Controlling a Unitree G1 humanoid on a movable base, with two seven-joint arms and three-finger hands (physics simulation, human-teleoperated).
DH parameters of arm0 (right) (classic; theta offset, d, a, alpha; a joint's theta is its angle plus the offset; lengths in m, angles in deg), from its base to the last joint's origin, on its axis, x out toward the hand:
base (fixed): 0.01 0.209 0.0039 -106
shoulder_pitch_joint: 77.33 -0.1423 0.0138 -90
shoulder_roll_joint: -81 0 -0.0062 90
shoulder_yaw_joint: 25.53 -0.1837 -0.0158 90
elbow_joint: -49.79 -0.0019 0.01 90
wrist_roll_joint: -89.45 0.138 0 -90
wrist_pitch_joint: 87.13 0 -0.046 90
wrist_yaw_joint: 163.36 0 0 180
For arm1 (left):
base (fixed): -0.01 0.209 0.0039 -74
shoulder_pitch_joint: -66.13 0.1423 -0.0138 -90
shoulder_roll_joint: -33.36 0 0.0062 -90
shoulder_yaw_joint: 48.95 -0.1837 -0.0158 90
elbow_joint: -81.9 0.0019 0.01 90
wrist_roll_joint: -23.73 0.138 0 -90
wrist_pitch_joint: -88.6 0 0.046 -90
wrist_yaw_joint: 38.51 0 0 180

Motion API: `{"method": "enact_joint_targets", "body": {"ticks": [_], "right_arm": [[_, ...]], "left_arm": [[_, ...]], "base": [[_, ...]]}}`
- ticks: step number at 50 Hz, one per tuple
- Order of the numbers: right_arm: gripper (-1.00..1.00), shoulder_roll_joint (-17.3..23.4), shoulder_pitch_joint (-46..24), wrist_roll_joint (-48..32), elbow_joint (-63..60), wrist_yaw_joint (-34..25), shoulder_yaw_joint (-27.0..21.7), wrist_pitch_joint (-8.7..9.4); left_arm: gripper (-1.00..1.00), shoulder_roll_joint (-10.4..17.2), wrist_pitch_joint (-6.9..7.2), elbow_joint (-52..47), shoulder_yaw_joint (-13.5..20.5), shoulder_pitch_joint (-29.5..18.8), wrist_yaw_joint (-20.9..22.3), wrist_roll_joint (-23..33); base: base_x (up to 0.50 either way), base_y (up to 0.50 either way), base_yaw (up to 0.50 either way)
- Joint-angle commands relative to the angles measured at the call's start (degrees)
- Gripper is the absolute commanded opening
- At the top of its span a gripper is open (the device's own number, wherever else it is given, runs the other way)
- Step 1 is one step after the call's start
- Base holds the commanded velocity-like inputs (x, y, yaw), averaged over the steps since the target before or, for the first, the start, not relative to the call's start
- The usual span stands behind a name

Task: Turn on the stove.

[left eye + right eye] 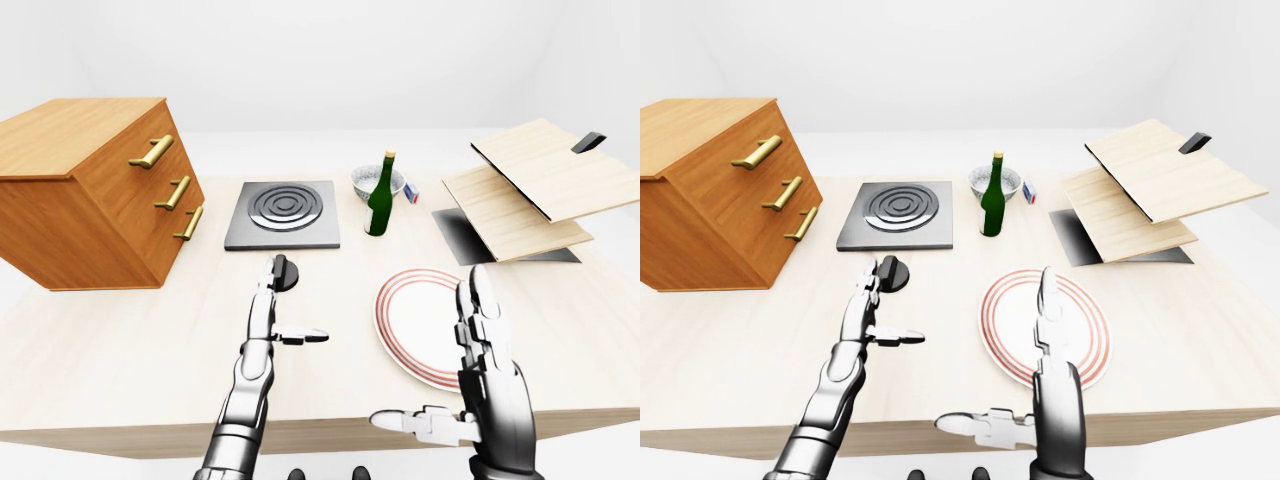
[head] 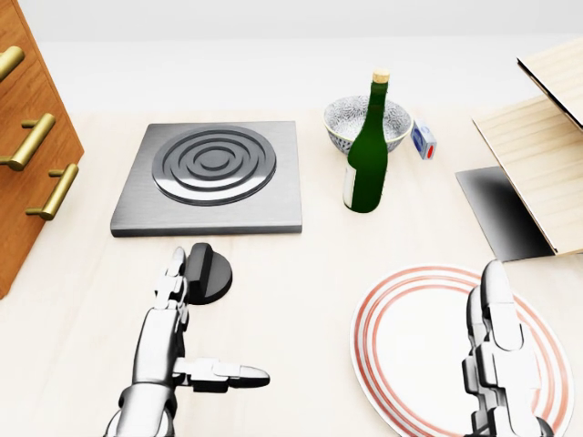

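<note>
Just below the stove (image 2: 211, 177) on the surface (image 2: 301, 273), the black knob (image 2: 204, 272) sits with its ridge upright in the head view. Left robot hand (image 2: 168, 341) is open, fingertips at the knob's left edge, thumb splayed right and not around it; contact unclear. Risk: closing from here likely catches only the rim, so fingers slip off and the knob doesn't turn. Right robot hand (image 2: 496, 350) is open, empty, hovering over the striped plate (image 2: 410, 337); bottle (image 2: 367, 155) and bowl (image 2: 351, 123) stand well clear. Stove is a grey square slab with concentric rings, no glow visible.
</note>
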Motion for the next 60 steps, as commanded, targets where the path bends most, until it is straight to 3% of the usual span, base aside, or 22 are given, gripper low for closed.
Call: {"method": "enact_joint_targets", "body": {"ticks": [1, 21, 25, 28, 36, 46, 52, 55, 57, 58, 59, 60], "right_arm": [[1.00, 0.2, 0.6, 0.2, -0.6, 0.2, -0.2, 0.00], [1.00, 0.5, 0.8, 0.5, -1.0, 0.1, 0.0, 0.00], [1.00, 0.5, 0.9, 0.6, -1.2, 0.0, 0.0, 0.00], [1.00, 1.0, 1.8, 0.3, -1.5, 0.4, 0.1, 0.00], [1.00, 0.9, 3.1, 2.1, -2.7, -0.9, -1.6, 0.00], [1.00, 0.4, 4.6, 2.4, -3.4, -2.0, -2.3, 0.00], [1.00, 0.6, 5.5, 2.1, -3.7, -1.8, -2.2, 0.00], [1.00, 0.8, 5.6, 2.0, -3.7, -1.6, -2.1, 0.00], [1.00, 0.8, 5.3, 2.0, -3.6, -1.7, -2.0, 0.00], [1.00, 0.7, 5.0, 2.0, -3.5, -1.7, -1.9, 0.00], [1.00, 0.8, 5.0, 2.0, -3.6, -1.6, -1.8, 0.00], [1.00, 0.8, 4.9, 1.8, -3.5, -1.5, -1.7, 0.00]], "left_arm": [[1.00, -0.5, 0.00, 10.1, 0.3, -4.5, -1.3, 1.1], [1.00, -0.9, 0.00, 15.8, 0.4, -7.5, -0.8, 0.7], [1.00, -1.9, 0.00, 20.9, 0.1, -10.6, -0.9, 0.9], [1.00, -3.8, 0.00, 28.3, -0.6, -16.1, -2.2, 2.0], [1.00, -8.1, 0.00, 37.1, -2.4, -22.0, -4.3, 5.3], [1.00, -10.5, 0.00, 43.1, -2.1, -24.5, -5.0, 6.9], [1.00, -11.3, 0.00, 39.5, -3.3, -21.9, -4.4, 8.0], [1.00, -11.3, 0.00, 31.5, -4.6, -17.7, -2.6, 8.4], [1.00, -11.6, 0.00, 20.6, -6.5, -12.2, 0.2, 8.0], [1.00, -11.7, 0.79, 11.1, -9.3, -7.1, 1.4, 9.4], [1.00, -11.6, 1.69, 9.4, -9.8, -6.3, 1.6, 9.4], [1.00, -11.6, 3.59, 5.5, -11.3, -4.2, 2.2, 9.7]], "base": [[0.00, 0.00, 0.00], [0.00, 0.00, 0.00], [0.01, 0.00, 0.00], [0.00, 0.00, 0.00], [0.01, 0.00, 0.00], [0.00, 0.00, 0.00], [0.00, 0.00, 0.00], [0.00, 0.00, 0.00], [0.00, 0.00, 0.00], [0.00, 0.00, 0.00], [0.00, 0.00, 0.00], [0.00, 0.00, 0.00]]}}
